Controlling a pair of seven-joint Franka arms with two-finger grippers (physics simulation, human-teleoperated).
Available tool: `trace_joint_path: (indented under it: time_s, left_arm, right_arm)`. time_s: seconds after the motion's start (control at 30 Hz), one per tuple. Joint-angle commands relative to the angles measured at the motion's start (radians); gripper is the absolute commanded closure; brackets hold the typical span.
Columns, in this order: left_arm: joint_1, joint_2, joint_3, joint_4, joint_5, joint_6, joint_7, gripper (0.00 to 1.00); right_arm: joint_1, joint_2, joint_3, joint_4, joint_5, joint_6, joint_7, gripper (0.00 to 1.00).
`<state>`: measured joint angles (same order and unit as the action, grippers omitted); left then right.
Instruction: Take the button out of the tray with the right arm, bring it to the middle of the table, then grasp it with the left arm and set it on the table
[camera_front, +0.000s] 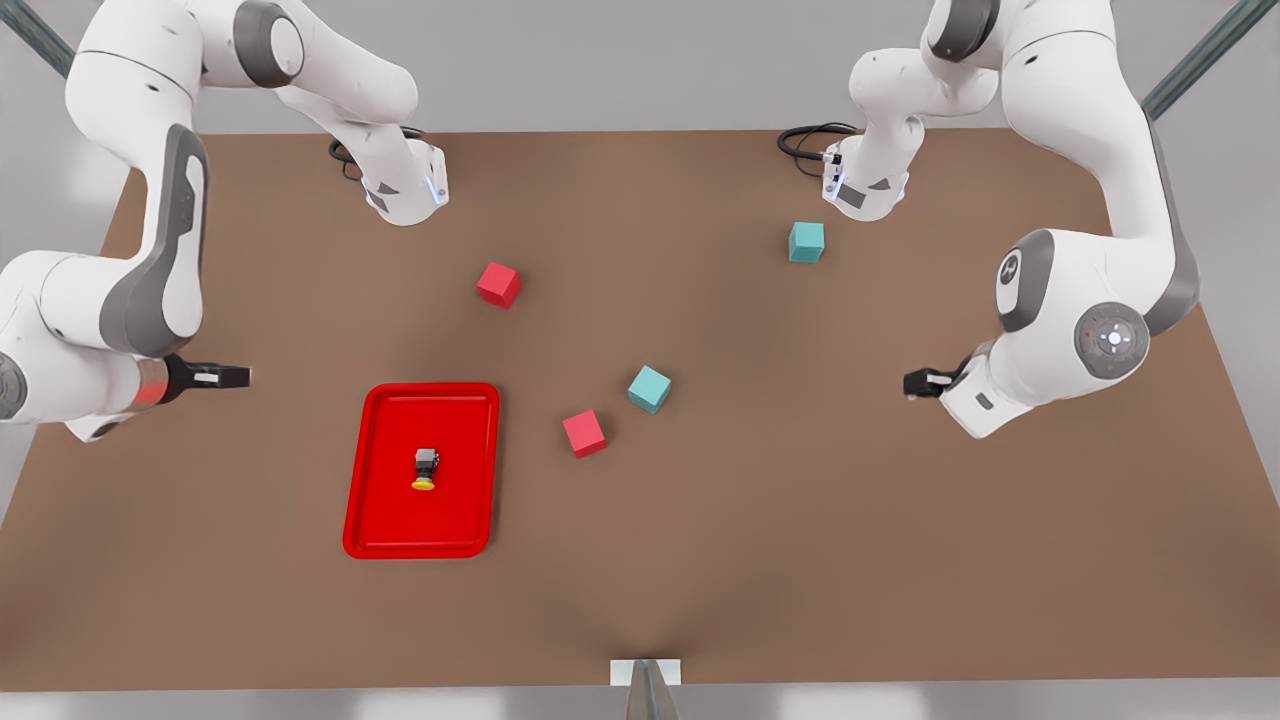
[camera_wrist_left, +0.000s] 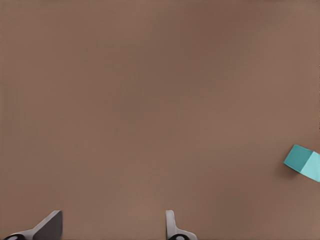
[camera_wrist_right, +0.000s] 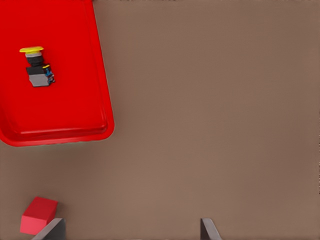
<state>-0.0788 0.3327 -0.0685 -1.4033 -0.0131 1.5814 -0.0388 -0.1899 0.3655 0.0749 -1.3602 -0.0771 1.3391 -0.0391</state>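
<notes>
The button (camera_front: 425, 468) lies on its side in the red tray (camera_front: 460, 440) on the brown table (camera_front: 800, 520), left of centre in the front view. In the right wrist view the button (camera_wrist_right: 36, 67) shows its yellow cap and dark body on the tray (camera_wrist_right: 75, 100). My right gripper (camera_front: 215, 376) hovers open at the front view's left, up and left of the tray, its fingertips (camera_wrist_right: 50, 230) wide apart. My left gripper (camera_front: 925, 383) waits open at the front view's right, over bare table, with its fingertips (camera_wrist_left: 172, 227) apart.
Two red cubes (camera_front: 497, 284) (camera_front: 583, 433) and two teal cubes (camera_front: 805, 242) (camera_front: 649, 389) lie around the table's middle. A teal cube (camera_wrist_left: 303, 162) shows in the left wrist view, a red cube (camera_wrist_right: 38, 215) in the right wrist view.
</notes>
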Motion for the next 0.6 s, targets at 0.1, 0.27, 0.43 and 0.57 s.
trace_joint_path:
  time_s: [0.1, 0.27, 0.43, 0.57]
  left_arm:
    - [-0.007, 0.005, -0.004, 0.052, -0.001, 0.058, -0.015, 0.00]
    - [-0.044, -0.011, -0.016, 0.049, 0.015, 0.006, -0.127, 0.00]
    - [-0.052, -0.004, -0.017, 0.050, 0.016, 0.005, -0.136, 0.00]
    - [-0.046, 0.000, -0.017, 0.050, 0.016, 0.008, -0.139, 0.00]
  right_arm:
    - [0.015, -0.037, 0.049, 0.041, 0.008, 0.055, -0.016, 0.00]
    - [0.024, -0.109, 0.077, -0.033, 0.013, 0.178, -0.013, 0.00]
    - [0.170, 0.111, 0.083, 0.093, 0.013, 0.256, 0.071, 0.00]
    - [0.266, 0.181, 0.082, 0.073, 0.014, 0.437, 0.076, 0.00]
